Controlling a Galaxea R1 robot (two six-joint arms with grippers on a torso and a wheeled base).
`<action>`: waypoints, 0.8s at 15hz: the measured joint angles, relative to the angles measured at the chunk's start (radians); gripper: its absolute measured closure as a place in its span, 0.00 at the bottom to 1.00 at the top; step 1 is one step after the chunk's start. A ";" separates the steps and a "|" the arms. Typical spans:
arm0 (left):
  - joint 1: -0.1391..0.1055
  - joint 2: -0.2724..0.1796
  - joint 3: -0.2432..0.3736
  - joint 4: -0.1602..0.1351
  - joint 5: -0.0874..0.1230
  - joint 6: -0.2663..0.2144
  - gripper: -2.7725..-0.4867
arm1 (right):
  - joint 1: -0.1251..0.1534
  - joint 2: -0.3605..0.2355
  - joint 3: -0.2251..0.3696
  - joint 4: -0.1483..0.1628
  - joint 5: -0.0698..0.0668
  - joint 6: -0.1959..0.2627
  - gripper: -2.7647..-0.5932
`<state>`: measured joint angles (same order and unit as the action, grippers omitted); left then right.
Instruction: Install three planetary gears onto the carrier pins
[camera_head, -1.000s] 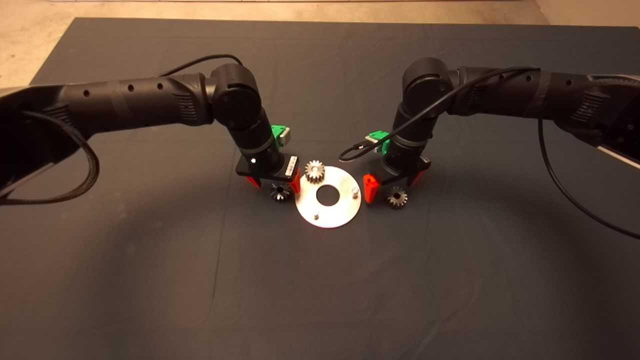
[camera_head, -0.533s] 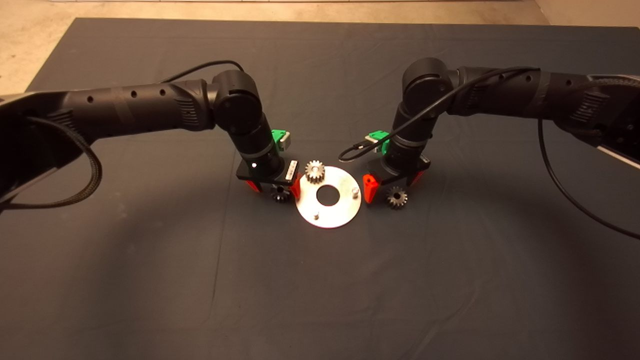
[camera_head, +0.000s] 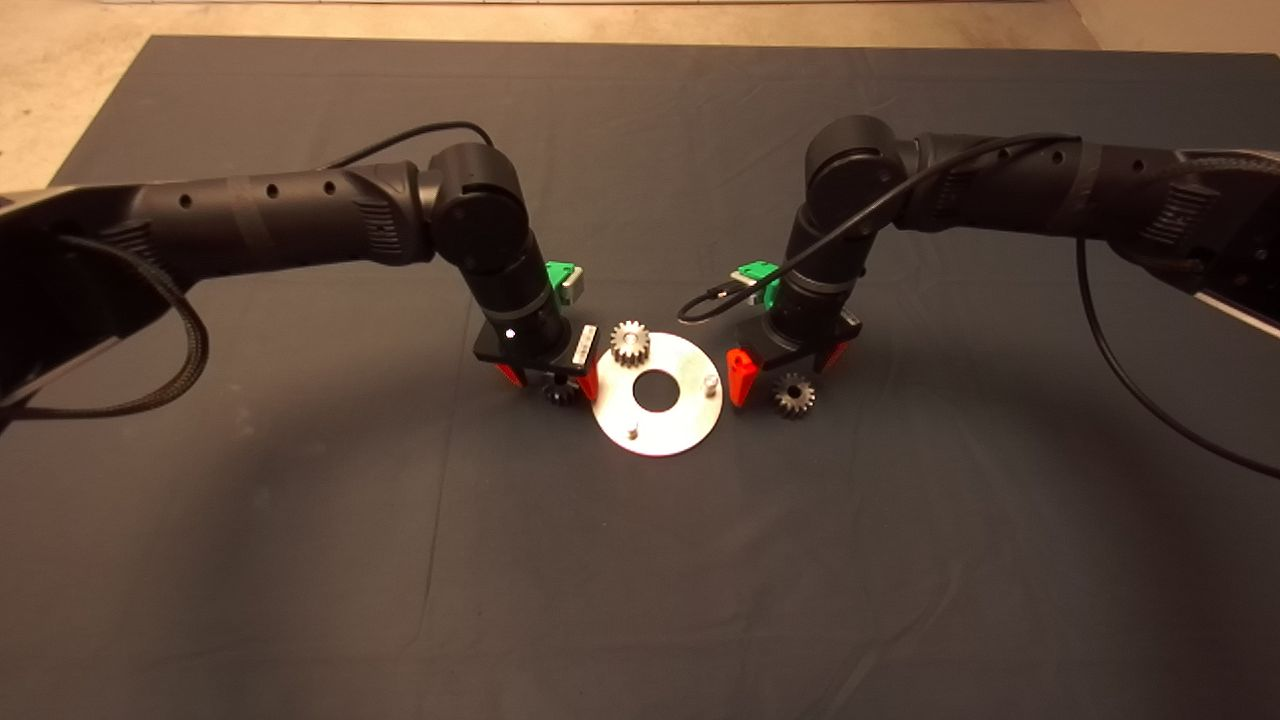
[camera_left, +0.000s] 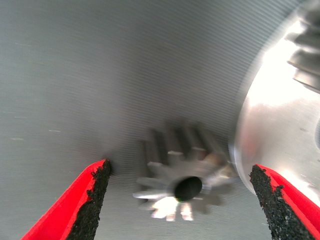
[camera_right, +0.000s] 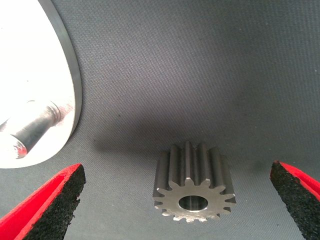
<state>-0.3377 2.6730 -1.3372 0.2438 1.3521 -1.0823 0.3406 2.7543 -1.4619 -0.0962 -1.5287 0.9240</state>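
While both arms reach in over the dark woven mat, the left gripper sits low at the disc's left edge, 2 red fingers with gritty black pads spread wide. Gear 1 lies flat on the mat between those pads, bore up, touched by neither; silvery-grey metal, pointed teeth, round centre hole. In the wrist view it lies nearer the pad on the disc side, its teeth just beside the disc rim; whether they touch cannot be told. From the head view only part of it shows under the gripper.

Centre: disc, flat, shiny, silver, with a large round centre hole. Gear 2 is seated on the far pin, upright axis, teeth clear of the hole. 2 pins stand bare: near pin and right pin, short silver studs.

Right of the disc: right gripper, fingers also spread wide, the left finger just beside the disc rim. Gear 3 lies flat on the mat between the pads, bore up, clear gaps on both sides. In the right wrist view it sits apart from the disc edge, and the bare right pin shows on the bright plate.
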 joint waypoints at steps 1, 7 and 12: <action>0.001 0.000 0.000 -0.005 -0.009 0.000 0.41 | 0.000 0.000 0.000 0.000 0.000 0.000 0.00; 0.003 0.001 0.007 -0.005 -0.011 -0.002 0.49 | 0.000 0.000 0.000 -0.001 -0.001 0.000 0.00; 0.003 0.000 0.010 -0.005 -0.010 -0.011 0.49 | 0.000 0.000 0.000 -0.002 -0.001 0.000 0.00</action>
<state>-0.3351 2.6730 -1.3268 0.2387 1.3426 -1.0932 0.3406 2.7543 -1.4619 -0.0981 -1.5294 0.9240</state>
